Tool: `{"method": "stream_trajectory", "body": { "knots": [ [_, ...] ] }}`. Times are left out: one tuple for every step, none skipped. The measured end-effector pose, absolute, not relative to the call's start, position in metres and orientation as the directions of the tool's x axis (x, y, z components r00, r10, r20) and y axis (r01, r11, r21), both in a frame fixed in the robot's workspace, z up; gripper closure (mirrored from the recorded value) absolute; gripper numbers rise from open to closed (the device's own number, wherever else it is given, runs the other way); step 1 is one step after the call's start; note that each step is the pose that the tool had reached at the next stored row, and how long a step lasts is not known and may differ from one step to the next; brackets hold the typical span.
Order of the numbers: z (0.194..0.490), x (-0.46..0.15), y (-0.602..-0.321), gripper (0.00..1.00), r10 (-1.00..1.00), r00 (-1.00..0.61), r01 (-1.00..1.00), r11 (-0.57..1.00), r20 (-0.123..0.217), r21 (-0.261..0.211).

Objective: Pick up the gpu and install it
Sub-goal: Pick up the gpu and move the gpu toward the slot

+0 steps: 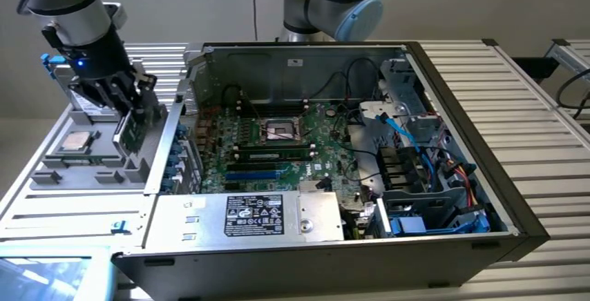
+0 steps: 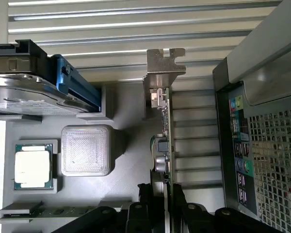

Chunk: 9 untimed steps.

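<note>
The jaws are clamped on the gpu [image 1: 135, 132], one on each face of the card, holding it upright and edge-on over the grey parts tray [image 1: 65, 177] at the exterior view's left. In the wrist view the gpu [image 2: 166, 131] runs as a thin green strip, and its silver end bracket [image 2: 164, 60] is at the end away from the jaws. Whether the card's lower edge still touches the tray cannot be told.

The tray sits on the slatted metal worktop [image 1: 544, 94], just beside the open computer case [image 1: 461, 246]. It holds several parts, each in its own recess:
- a processor chip [image 2: 33, 165] lying flat in a square pocket
- a ribbed grey block [image 2: 86, 149] just beside the chip
- a hard drive [image 2: 19, 92] in a blue carrier [image 2: 80, 90]
- a memory stick [image 2: 34, 212] lying in a narrow slot near the chip

The case lies on its side with its panel off. Inside it is the green motherboard [image 1: 276, 156], with a processor socket [image 1: 281, 130] near its middle and a dark memory stick [image 1: 272, 154] seated in a slot just beside that. A boxed power supply [image 1: 267, 218] with a white-printed label fills the near corner, and blue cables [image 1: 405, 135] run along the drive bays at the exterior view's right. The gpu hangs outside the case, close to its perforated rear panel [image 2: 271, 160] — card and panel stand apart.
</note>
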<state>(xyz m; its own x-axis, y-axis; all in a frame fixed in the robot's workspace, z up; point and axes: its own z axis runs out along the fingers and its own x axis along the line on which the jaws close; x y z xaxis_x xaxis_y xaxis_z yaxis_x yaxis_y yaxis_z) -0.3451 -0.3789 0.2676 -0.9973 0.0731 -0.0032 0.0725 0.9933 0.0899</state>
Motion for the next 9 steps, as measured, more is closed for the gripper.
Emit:
{"method": "stream_trajectory", "body": {
  "knots": [
    [0.272, -0.345, -0.379, 0.71, 0.074, -0.997, 0.073, 0.993, -0.003, 0.09],
    [0.277, -0.345, -0.379, 0.71, 0.074, -0.997, 0.074, 0.993, -0.003, 0.09],
    [0.281, -0.345, -0.379, 0.71, 0.075, -0.997, 0.075, 0.993, -0.003, 0.09],
    [0.286, -0.345, -0.379, 0.71, 0.076, -0.997, 0.075, 0.993, -0.003, 0.09],
    [0.29, -0.345, -0.379, 0.71, 0.077, -0.997, 0.077, 0.993, -0.003, 0.09],
    [0.295, -0.345, -0.379, 0.71, 0.079, -0.997, 0.078, 0.993, -0.003, 0.09],
    [0.299, -0.345, -0.379, 0.71, 0.08, -0.997, 0.079, 0.993, -0.003, 0.09],
    [0.304, -0.345, -0.379, 0.71, 0.081, -0.997, 0.08, 0.993, -0.003, 0.09],
    [0.308, -0.345, -0.379, 0.71, 0.082, -0.997, 0.081, 0.993, -0.003, 0.09]
  ]
}}
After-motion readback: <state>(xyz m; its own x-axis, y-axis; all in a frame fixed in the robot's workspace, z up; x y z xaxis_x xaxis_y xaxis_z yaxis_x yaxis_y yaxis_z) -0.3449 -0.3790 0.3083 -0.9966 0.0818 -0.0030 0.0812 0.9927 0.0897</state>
